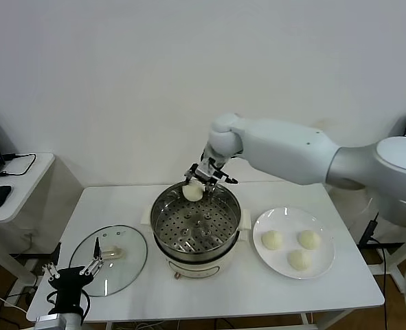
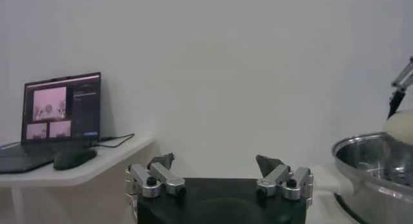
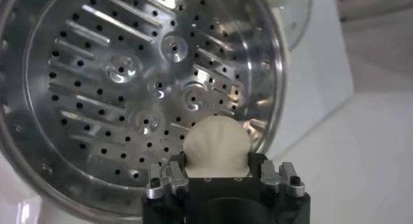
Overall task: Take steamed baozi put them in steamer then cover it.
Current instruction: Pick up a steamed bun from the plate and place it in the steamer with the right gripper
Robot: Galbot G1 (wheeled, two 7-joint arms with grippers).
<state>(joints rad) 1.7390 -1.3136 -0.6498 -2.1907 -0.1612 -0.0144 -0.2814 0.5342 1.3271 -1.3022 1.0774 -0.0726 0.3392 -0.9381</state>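
Lid [image 1: 112, 258] beside steamer [image 1: 196, 223], apart.

glass lid [image 1: 113, 256], plate [image 1: 326, 260], laptop [image 2: 58, 119]

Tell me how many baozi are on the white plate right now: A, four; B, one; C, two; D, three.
D: three baozi lie on the plate, while the fourth is in the right pincer over the steamer.

steamer [image 1: 196, 223]: shiny stainless steel, perforated tray, glossy cream base. baozi [image 1: 192, 192]: smooth matt dough. lid [image 1: 110, 259]: clear glass. plate [image 1: 324, 265]: glossy white. table [image 1: 257, 292]: matt white.
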